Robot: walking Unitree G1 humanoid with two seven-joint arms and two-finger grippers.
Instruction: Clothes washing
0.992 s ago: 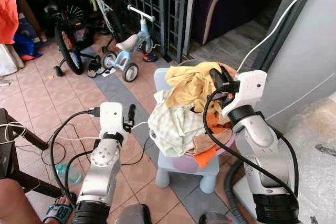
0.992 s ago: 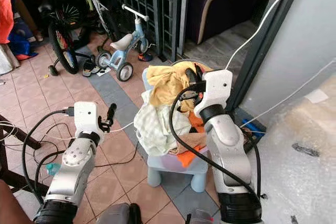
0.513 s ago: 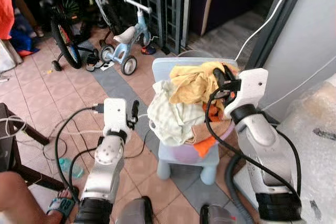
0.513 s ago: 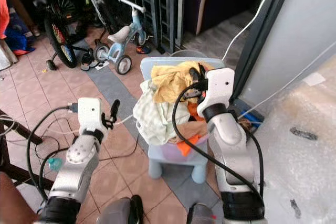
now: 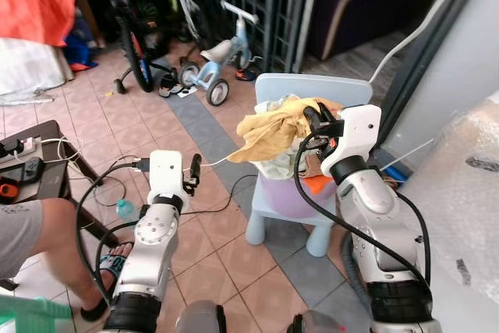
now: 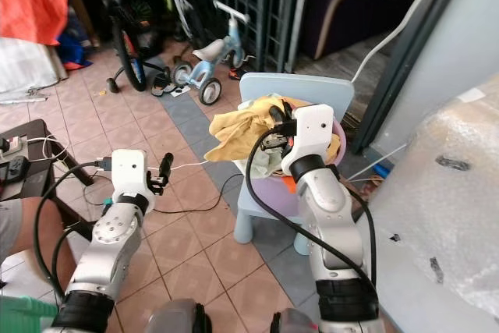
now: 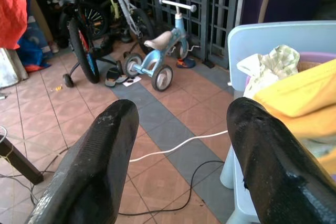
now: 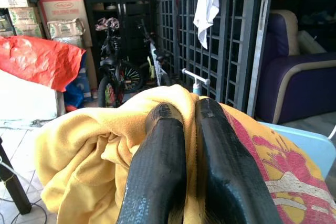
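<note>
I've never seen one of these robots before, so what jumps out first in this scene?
The right gripper is shut on a yellow garment, held above a purple basin of clothes on a pale blue child's chair. The left gripper hangs open over the tiled floor, and a small blue tricycle stands by the dark metal grille behind.

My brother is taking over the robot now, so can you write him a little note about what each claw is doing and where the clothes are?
Right claw: shut on the yellow cloth, holding it above the pile.
Left claw: open and empty, held out over the tiled floor, left of the chair.
Clothes: the rest sit heaped in the purple basin on the light blue chair.
Done: one yellow piece gripped.
Left: carry it to the washer, which I cannot see here, then come back for the rest.
Watch out: a person's leg and cables are close on the robot's left.
</note>
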